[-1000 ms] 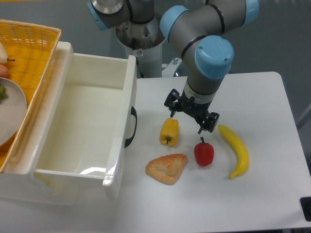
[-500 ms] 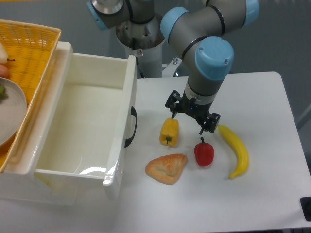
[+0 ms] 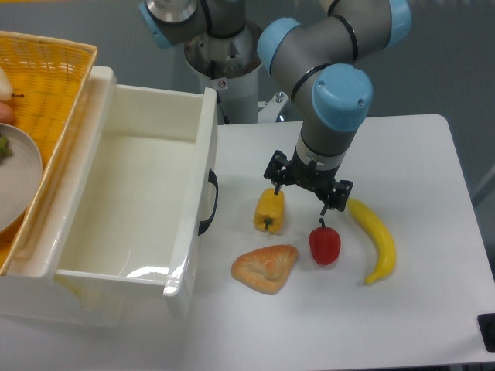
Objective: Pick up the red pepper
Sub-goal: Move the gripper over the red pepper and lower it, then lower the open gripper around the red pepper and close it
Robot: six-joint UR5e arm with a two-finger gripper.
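The red pepper (image 3: pixel 325 245) is small and glossy with a dark stem and lies on its side on the white table (image 3: pixel 433 301), between the yellow pepper (image 3: pixel 269 210) and the banana (image 3: pixel 374 239). My gripper (image 3: pixel 304 193) is open, hanging well above and behind the red pepper. In the picture, one fingertip is near the yellow pepper's top, the other just above the red pepper's stem. It holds nothing.
A croissant-like pastry (image 3: pixel 265 267) lies in front of the yellow pepper. A large white bin (image 3: pixel 197 193) with a black handle stands at the left. A yellow wicker basket (image 3: pixel 54 85) with a plate lies beside it at the far left.
My gripper has turned slightly in place. The objects on the table have not moved.
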